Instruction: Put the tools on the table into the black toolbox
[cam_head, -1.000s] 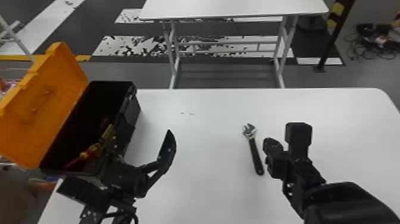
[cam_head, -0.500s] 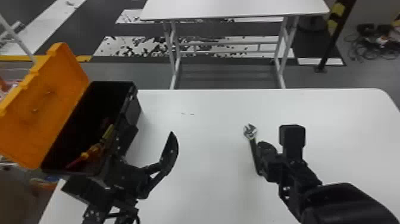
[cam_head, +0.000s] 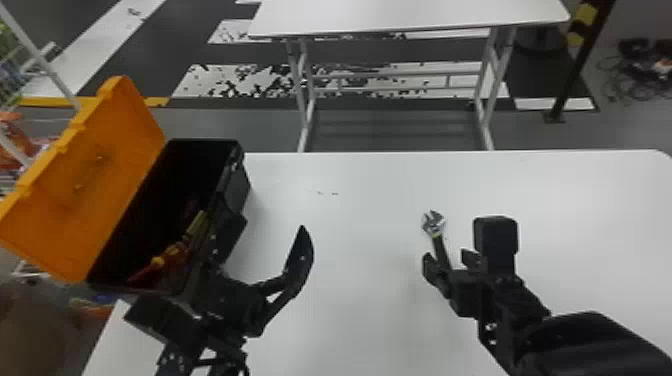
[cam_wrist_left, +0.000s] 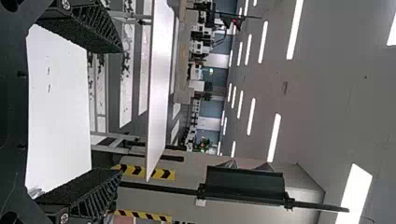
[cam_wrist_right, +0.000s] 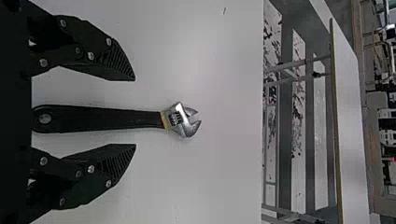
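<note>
White worktop (cam_head: 370, 240). Wrench (cam_head: 433, 225) lies between the right gripper's (cam_head: 449, 256) parted jaws, ungripped. Left gripper's (cam_head: 270, 225) jaws stand wide, empty, near the open black toolbox (cam_head: 241, 187), which holds tools (cam_head: 170, 257).

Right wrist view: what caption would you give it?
The open right end effector straddles an adjustable wrench lying on the white table.

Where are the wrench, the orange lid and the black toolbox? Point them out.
Wrench (cam_wrist_right: 102, 119): right wrist view, black handle.
Orange lid (cam_head: 112, 145): head view, inner face.
Black toolbox (cam_head: 239, 186): head view, outer side wall.
</note>
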